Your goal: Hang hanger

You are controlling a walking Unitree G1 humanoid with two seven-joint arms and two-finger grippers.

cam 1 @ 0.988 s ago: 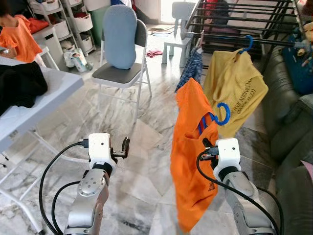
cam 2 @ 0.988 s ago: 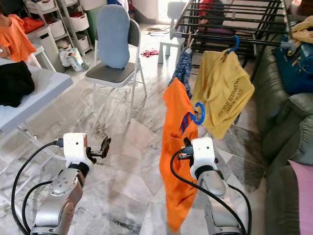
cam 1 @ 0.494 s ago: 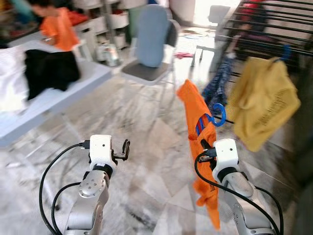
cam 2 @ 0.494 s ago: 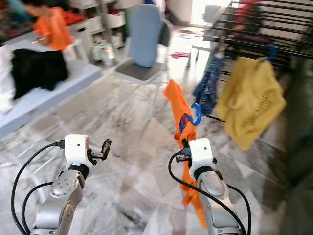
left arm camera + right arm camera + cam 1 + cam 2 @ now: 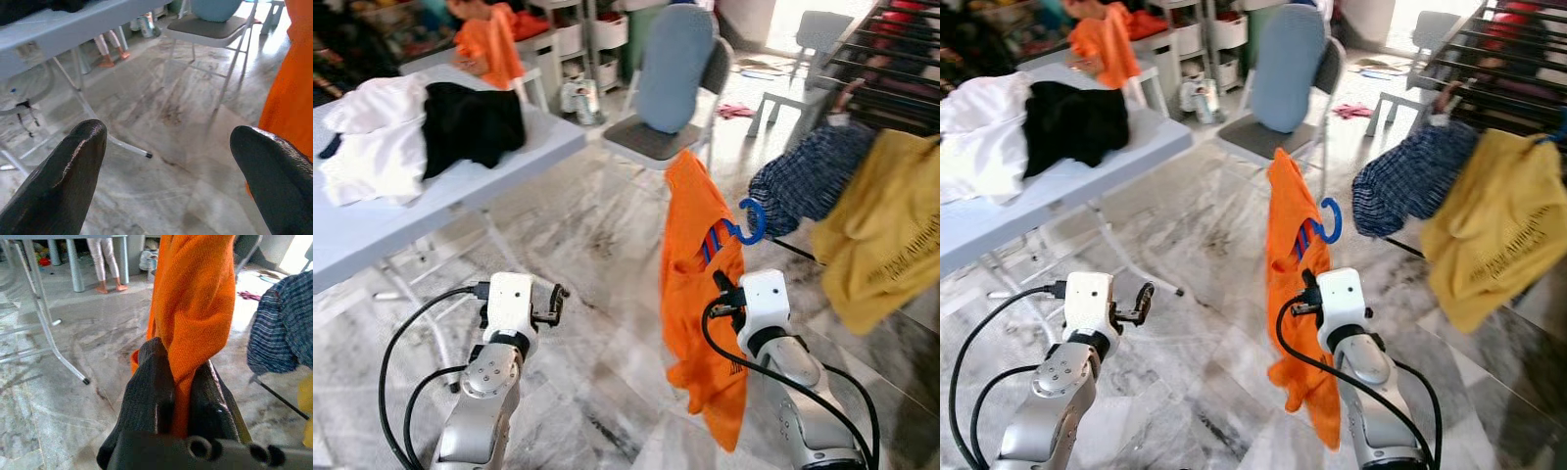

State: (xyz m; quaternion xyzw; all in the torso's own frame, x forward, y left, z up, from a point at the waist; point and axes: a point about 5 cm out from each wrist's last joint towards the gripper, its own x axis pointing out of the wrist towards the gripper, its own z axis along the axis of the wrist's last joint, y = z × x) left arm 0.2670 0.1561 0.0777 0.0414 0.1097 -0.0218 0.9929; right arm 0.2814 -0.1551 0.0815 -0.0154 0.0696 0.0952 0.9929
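Left eye view: the right claw (image 5: pixel 720 286) is clamped on the orange shirt (image 5: pixel 697 284), which hangs from a blue hanger (image 5: pixel 750 223) whose hook curls just above the claw. The drying rack (image 5: pixel 891 69) lies ahead and to the robot's right, well apart from the hook – so the right arm is the nearer one, and the hook must travel up and rightward to reach a rail. A yellow shirt (image 5: pixel 886 235) and a checked garment (image 5: pixel 803 181) already hang there.

Right eye view: the left claw (image 5: pixel 1139 299) is held low near the counter (image 5: pixel 1058 181) edge, holding nothing.

Left wrist view: its 2 fingers (image 5: pixel 80 161) stand wide apart over the floor (image 5: pixel 161 161).

Right wrist view: both fingers (image 5: pixel 151 382) pinch a fold of orange cloth – the garment drapes upright, long axis vertical.
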